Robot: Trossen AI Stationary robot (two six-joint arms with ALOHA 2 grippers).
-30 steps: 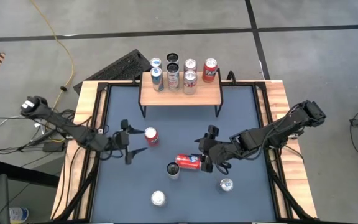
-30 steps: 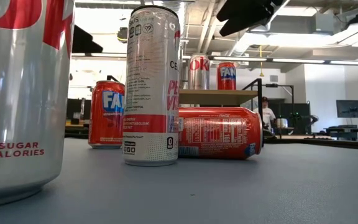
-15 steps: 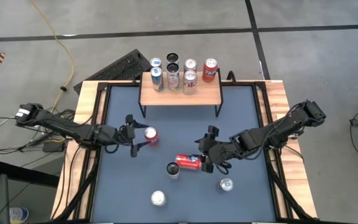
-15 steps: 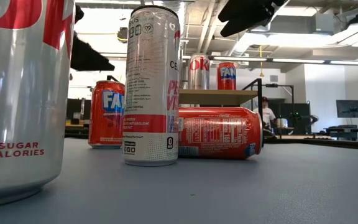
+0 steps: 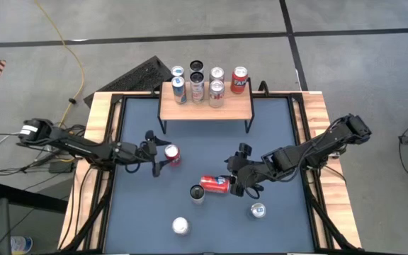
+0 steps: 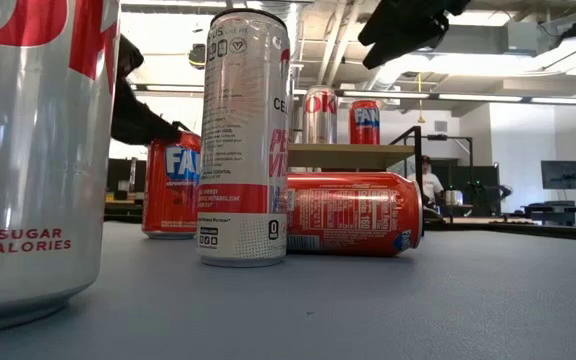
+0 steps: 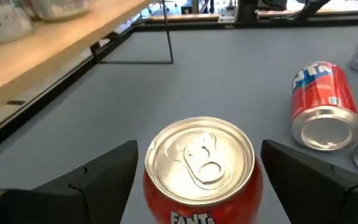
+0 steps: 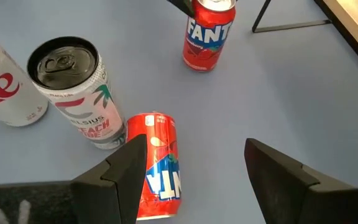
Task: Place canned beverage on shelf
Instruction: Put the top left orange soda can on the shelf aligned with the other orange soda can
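Seven cans stand on the shelf, which sits at the far edge of the desk: a back row of four and a front row of three, as counted from the high view (some labels are too small to read). Five more cans are on the desk itself: an upright red Fanta can, a red can lying on its side, a tall slim white can upright and just beside it, and two silver-topped cans near the front edge. Two tools are at work. The left tool has its fingers spread wide to either side of the upright Fanta can, at about its top; the left wrist view shows a gap on each side, so nothing is gripped. The right tool hangs over the lying can with its fingers parted, holding nothing.
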